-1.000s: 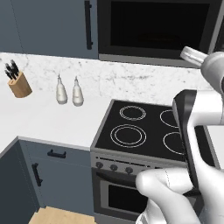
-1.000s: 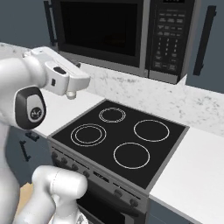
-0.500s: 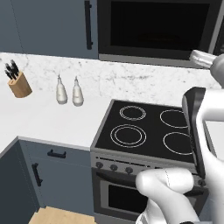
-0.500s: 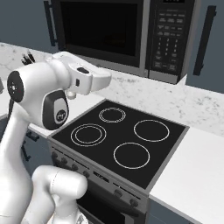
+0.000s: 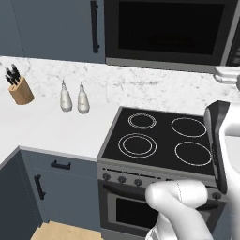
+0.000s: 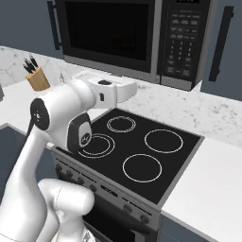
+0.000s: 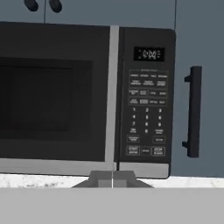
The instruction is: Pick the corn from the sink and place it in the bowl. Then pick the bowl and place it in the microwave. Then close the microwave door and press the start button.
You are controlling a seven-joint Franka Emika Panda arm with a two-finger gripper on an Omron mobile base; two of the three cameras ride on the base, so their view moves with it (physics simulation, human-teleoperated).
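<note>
The microwave [image 6: 137,40] sits above the cooktop [image 6: 137,153], long axis horizontal, front facing the robot. Its microwave door [image 7: 54,96] is closed flush, with the keypad [image 7: 146,113] at 3 o'clock of the window. The arm reaches level toward it, the gripper [image 7: 112,179] pointing at the lower front edge, jaws pressed together, holding nothing.

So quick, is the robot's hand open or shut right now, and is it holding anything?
Gripper: shut, fingertips together, nothing held, pointing at the closed microwave.
</note>
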